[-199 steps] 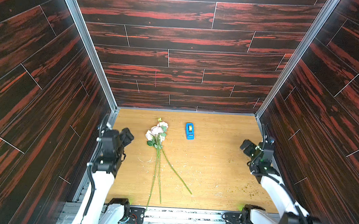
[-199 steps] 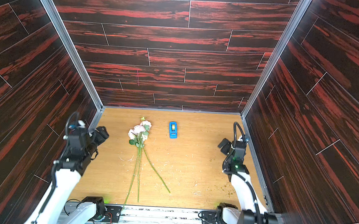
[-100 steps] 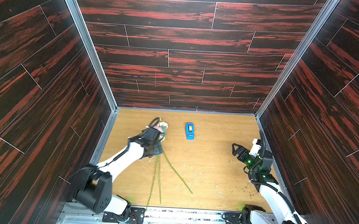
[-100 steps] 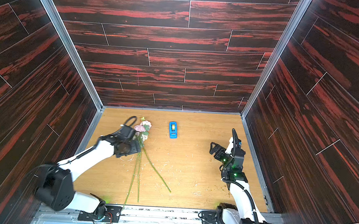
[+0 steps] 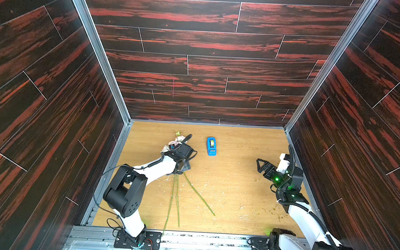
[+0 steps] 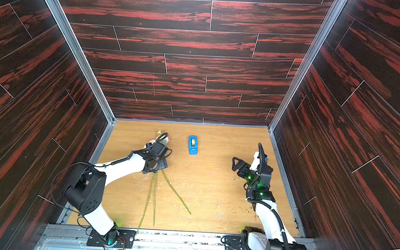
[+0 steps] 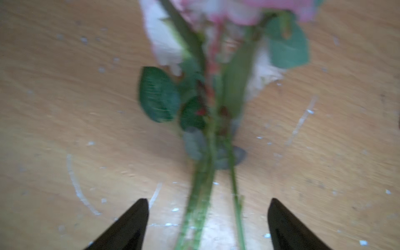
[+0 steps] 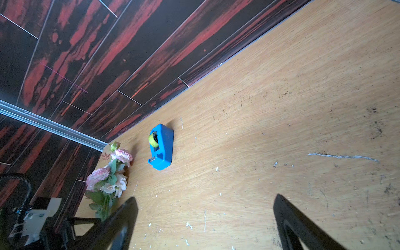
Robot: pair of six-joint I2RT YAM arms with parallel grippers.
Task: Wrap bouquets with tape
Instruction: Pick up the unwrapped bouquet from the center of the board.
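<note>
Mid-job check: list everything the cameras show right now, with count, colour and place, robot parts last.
bouquet: one, pink-white blooms on three green stems, lying on the table's left half, blooms toward the back wall
tape dispenser: one, blue, on the table to the right of the blooms
tape roll: one, yellowish, seated in the dispenser
table: one, light wood, flecked with whitish scraps
walls: three, dark red-black planks, around the table
left end effector: one, black, open, a finger on either side of the stems below the blooms
right end effector: one, black, open and empty, over the table's right side
</note>
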